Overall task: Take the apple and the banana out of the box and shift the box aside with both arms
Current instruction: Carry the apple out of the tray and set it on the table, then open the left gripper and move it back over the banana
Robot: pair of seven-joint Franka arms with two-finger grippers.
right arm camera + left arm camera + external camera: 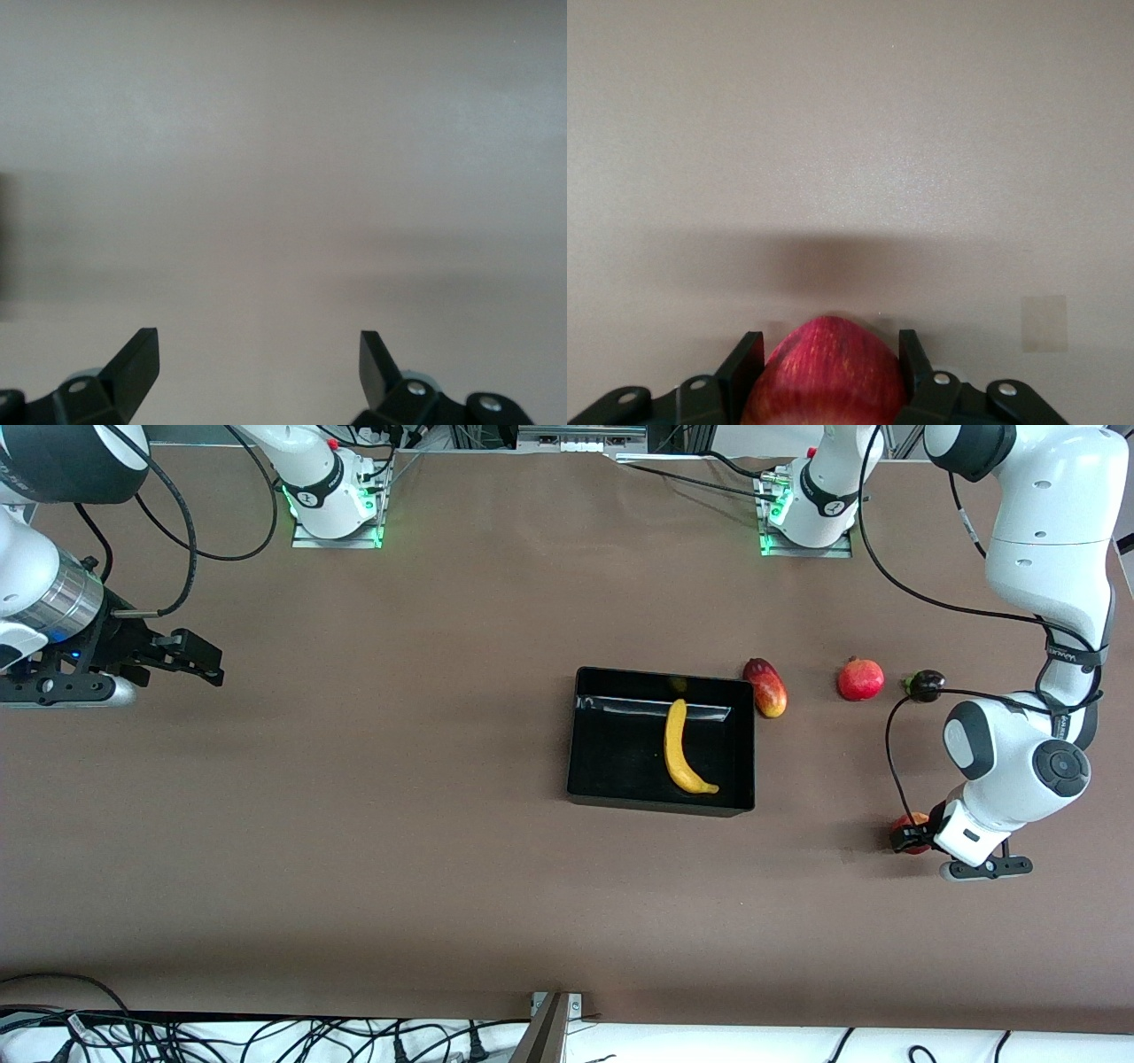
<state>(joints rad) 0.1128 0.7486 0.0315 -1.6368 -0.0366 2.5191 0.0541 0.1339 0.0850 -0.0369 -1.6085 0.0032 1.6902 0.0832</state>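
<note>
One fruit is out: the left claw [905,839] grips the small red apple [826,372] low over the brown counter [354,850]. Long yellow banana [680,746] lies in the black box [620,771]; the right claw [259,363] waits, jaws apart.

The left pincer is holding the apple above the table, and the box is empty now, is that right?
Not quite. The left pincer does hold the apple above the table, but the box is not empty: the banana lies in it, as the front view shows.
</note>
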